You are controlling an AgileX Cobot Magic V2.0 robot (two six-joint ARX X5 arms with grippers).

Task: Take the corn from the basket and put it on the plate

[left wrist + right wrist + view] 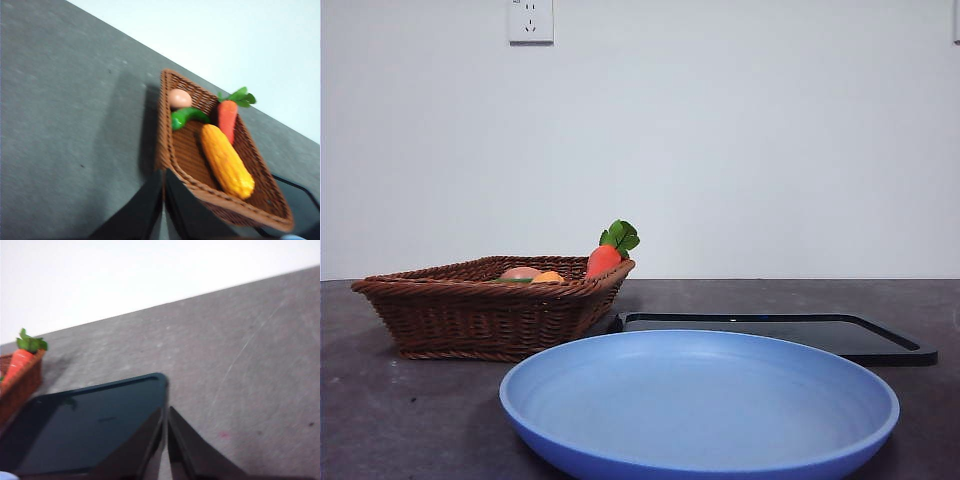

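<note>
1. We see the corn (227,162) lying lengthwise on the floor of the basket (175,150), nothing gripping it.
2. Beside the corn in the basket lie a red carrot (227,119) with green leaves, a green pod (186,117) and a round pinkish item (179,98); the carrot rests just beside the corn, against the basket's wall.
3. From the front, we see the basket (470,315) on the dark bench (380,420), with the carrot (605,258) leaning on its rim; only the corn's top shows above the wicker wall there.
4. The blue plate (650,455) sits nearest the camera and holds nothing; a black tray (860,340) lies behind it, beside the basket.
5. Our left gripper (163,192) hangs above the bench just outside the basket's near corner, its fingers pressed together on nothing.
6. Our right gripper (166,432) hangs over the tray's (90,425) corner, fingers likewise closed and empty.
7. Neither arm shows in the front view.
</note>
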